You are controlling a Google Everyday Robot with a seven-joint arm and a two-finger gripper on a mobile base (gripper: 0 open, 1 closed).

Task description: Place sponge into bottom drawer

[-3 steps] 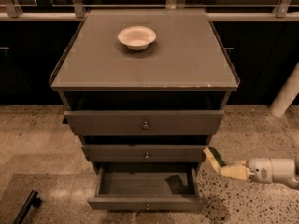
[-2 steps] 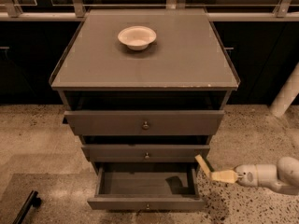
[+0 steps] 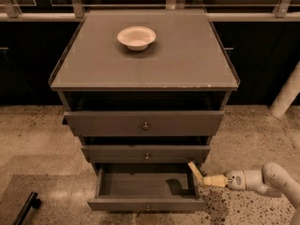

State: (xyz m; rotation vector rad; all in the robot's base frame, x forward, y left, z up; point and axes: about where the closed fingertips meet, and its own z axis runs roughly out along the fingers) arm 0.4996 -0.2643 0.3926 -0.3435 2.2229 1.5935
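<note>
The bottom drawer of the grey cabinet is pulled out, and its inside shows. My gripper is low at the right, with the tan sponge it holds at the drawer's right side wall, just above the rim. A small dark shape lies inside the drawer near its right wall. I cannot tell whether it is an object or a shadow. The sponge is in my gripper.
A white bowl stands on the cabinet top. The top drawer and middle drawer are slightly open. A dark bar lies on the speckled floor at the lower left. A white post stands at the right.
My gripper has moved down and slightly left, from beside the cabinet to the bottom drawer's right side wall. The dark shape in the drawer has not moved.
</note>
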